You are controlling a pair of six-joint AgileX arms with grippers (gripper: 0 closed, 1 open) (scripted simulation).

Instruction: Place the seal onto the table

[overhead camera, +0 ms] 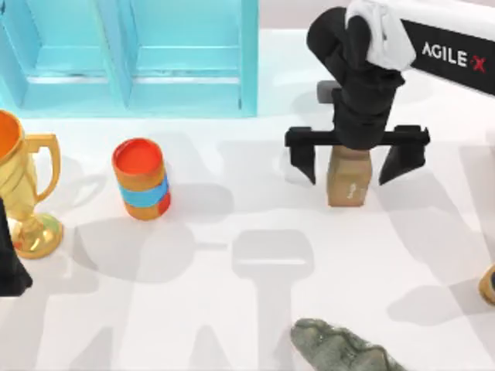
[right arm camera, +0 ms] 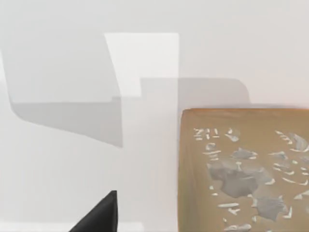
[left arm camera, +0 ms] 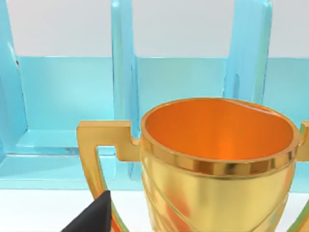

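The seal (overhead camera: 348,179), a small tan-brown block with a white mark on its face, stands upright on the white table (overhead camera: 247,309) right of centre. My right gripper (overhead camera: 347,180) hangs over it, open, with its black fingers (overhead camera: 303,161) spread wide on either side and apart from the block. Up close in the right wrist view, the seal (right arm camera: 244,169) shows its pale-marked face, with one dark fingertip (right arm camera: 101,215) beside it over the table (right arm camera: 58,159). My left gripper (overhead camera: 11,267) is parked at the far left edge, open, beside the trophy.
A light-blue shelf unit (overhead camera: 131,54) spans the back left. In front of it stand a gold trophy (overhead camera: 23,193) (left arm camera: 217,159) and an orange cup with a blue band (overhead camera: 141,178). A grey-green lumpy figure (overhead camera: 340,348) lies at the front edge.
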